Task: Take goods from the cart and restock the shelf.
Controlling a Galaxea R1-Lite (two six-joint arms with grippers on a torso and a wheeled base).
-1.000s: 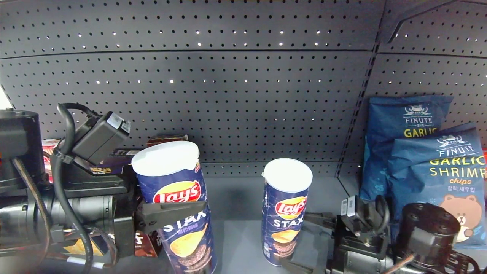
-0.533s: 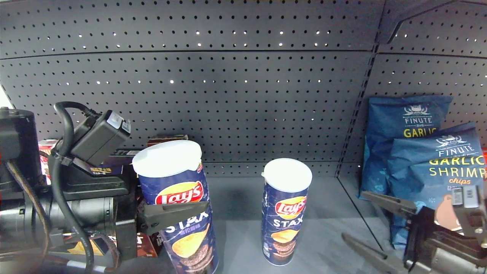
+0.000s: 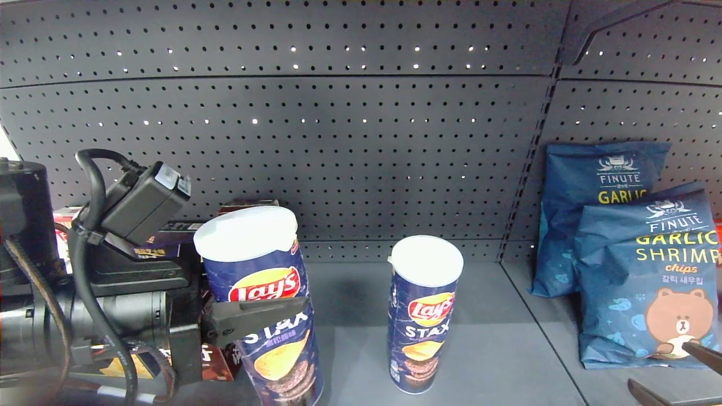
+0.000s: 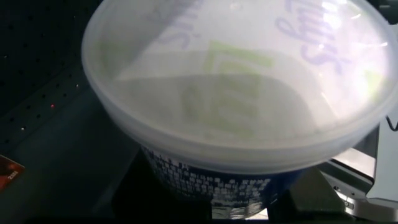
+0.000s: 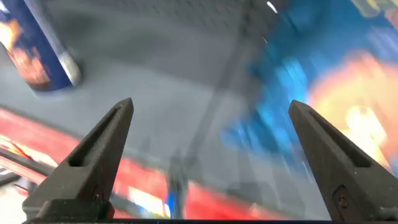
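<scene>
Two tall blue chip cans with white lids stand over the grey shelf (image 3: pixel 485 349). My left gripper (image 3: pixel 271 316) is shut on the left can (image 3: pixel 256 282), one dark finger crossing its front; whether this can's base rests on the shelf is hidden. Its lid (image 4: pixel 236 81) sits right under the left wrist camera. The second can (image 3: pixel 423 316) stands free mid-shelf and upright. My right gripper (image 3: pixel 671 369) is open at the lower right corner, well clear of that can. The right wrist view has the open gripper (image 5: pixel 211 112) with the second can (image 5: pixel 37 50) far off.
Two blue shrimp chip bags (image 3: pixel 643 270) lean against the pegboard at the right. Small boxes (image 3: pixel 248 206) sit behind my left arm. A pegboard wall (image 3: pixel 338 141) closes the back. Bare shelf lies between the cans and the bags.
My right gripper has drawn back from beside the free-standing can, moving right and down to the picture's corner, its fingers staying open. The left gripper and its can have barely shifted.
</scene>
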